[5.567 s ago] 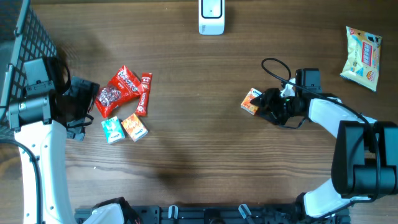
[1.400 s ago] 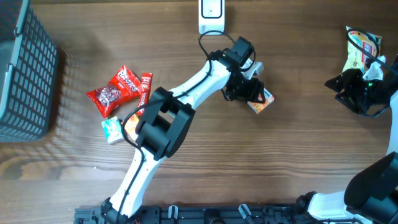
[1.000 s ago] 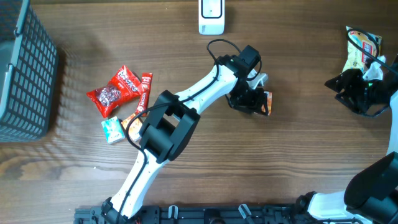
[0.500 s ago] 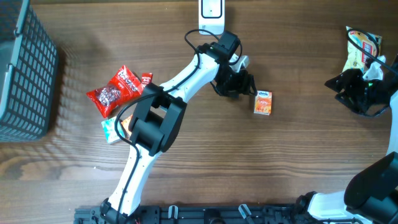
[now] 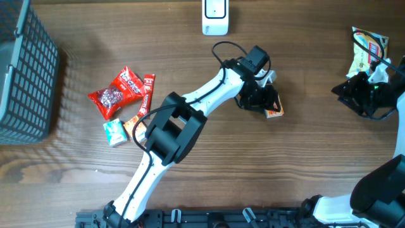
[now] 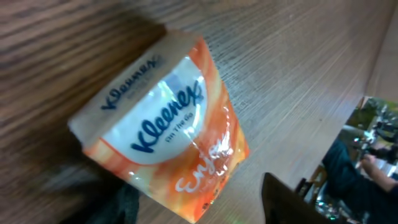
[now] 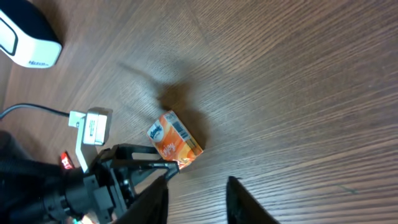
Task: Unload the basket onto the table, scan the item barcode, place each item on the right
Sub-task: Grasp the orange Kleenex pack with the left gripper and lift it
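The item is a small orange Kleenex tissue pack (image 5: 274,113), lying on the wooden table right of centre. My left gripper (image 5: 264,101) is down over it. In the left wrist view the pack (image 6: 161,124) fills the frame, and its lower corner sits between the open fingers of my left gripper (image 6: 196,186). The right finger stands apart from the pack. The white scanner (image 5: 215,17) rests at the table's far edge. My right gripper (image 5: 345,92) hovers at the right, open and holding nothing. Its wrist view shows the pack (image 7: 176,142) and the scanner (image 7: 28,43).
A yellow snack bag (image 5: 369,54) lies at the far right, behind my right arm. Red candy packets and small boxes (image 5: 123,95) are clustered at the left. A dark wire basket (image 5: 25,69) stands at the left edge.
Half a second ago my left gripper was lifted off to the left of the pack. It has since swung back right onto the pack, which has shifted slightly right. The right arm had earlier moved up and away from the pack, to the right.
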Controlling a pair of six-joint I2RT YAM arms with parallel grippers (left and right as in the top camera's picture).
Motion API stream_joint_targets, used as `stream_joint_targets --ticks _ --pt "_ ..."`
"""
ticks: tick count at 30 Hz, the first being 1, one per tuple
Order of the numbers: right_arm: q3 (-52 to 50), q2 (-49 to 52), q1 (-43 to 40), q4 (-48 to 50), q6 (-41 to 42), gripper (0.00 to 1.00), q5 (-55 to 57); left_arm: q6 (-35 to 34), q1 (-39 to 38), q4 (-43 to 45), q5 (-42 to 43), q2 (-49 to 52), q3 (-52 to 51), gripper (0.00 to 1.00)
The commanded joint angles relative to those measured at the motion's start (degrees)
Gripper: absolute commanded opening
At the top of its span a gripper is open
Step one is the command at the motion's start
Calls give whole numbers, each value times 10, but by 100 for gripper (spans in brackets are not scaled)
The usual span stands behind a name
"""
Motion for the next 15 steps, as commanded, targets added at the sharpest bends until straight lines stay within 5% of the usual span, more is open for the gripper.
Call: stream_joint_targets --ticks 1,7,15 --pt "-19 -14 3 8 -5 25 3 -5 3 1 -11 26 2 47" --pt "-106 -13 11 76 -4 23 -14 -5 4 10 -14 26 2 17" --pt "-162 -13 20 135 11 24 -25 -5 5 11 -15 25 2 4"
